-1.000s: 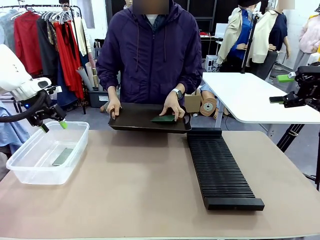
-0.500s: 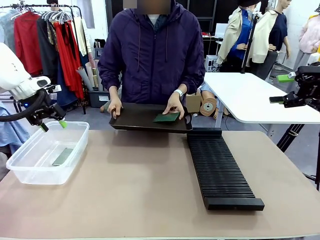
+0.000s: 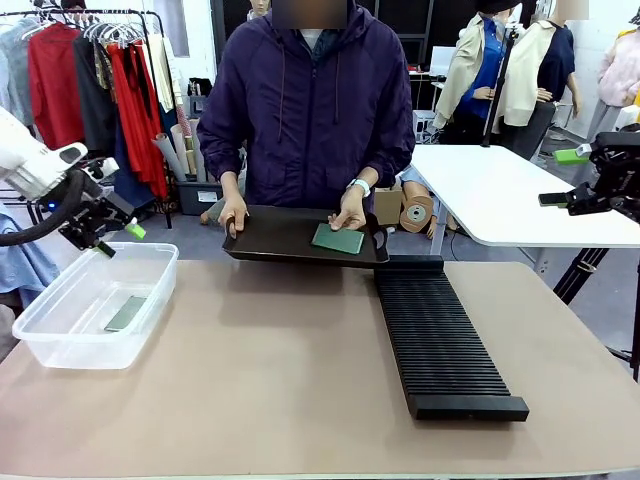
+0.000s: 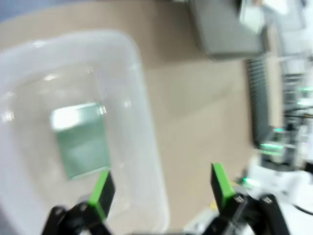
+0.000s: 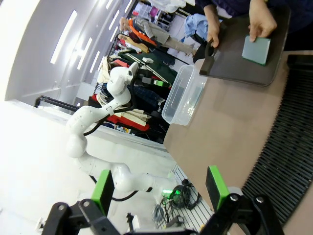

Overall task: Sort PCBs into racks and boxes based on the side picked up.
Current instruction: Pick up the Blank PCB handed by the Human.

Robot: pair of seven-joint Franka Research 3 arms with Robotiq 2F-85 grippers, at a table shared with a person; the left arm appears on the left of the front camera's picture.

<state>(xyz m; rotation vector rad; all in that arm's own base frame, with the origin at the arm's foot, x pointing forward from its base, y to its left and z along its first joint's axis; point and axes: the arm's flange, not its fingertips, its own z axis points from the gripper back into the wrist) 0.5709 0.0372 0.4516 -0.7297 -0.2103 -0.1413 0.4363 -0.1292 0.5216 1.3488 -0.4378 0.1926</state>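
On table (image 3: 250, 400), one rack (image 3: 440, 340), one box (image 3: 40, 345) with one PCB (image 3: 125, 313), second PCB (image 3: 338, 238) on tray (image 3: 275, 235), left tool (image 3: 120, 241), right tool (image 5: 159, 183) gaping, empty

Place: a robotics lab in a large indoor hall, sharing its floor with clothing stock.
Robot: a white jointed arm (image 5: 117, 81) standing at the end of the worktable (image 3: 300, 400), with cables and gear (image 5: 180, 194) on the floor under the table edge.
Bench: a black slotted rack (image 3: 440, 340) and a clear plastic tub (image 3: 60, 352) laid out on the plain beige top.
Clothing: a rail (image 3: 60, 13) hung close with red and dark garments (image 3: 135, 90), behind the table's left end.
Furnishing: a white table (image 3: 510, 200) farther back, with cardboard rolls (image 3: 415, 212) on the floor beside it.
Lighting: long strip lights (image 5: 63, 36) on the ceiling.
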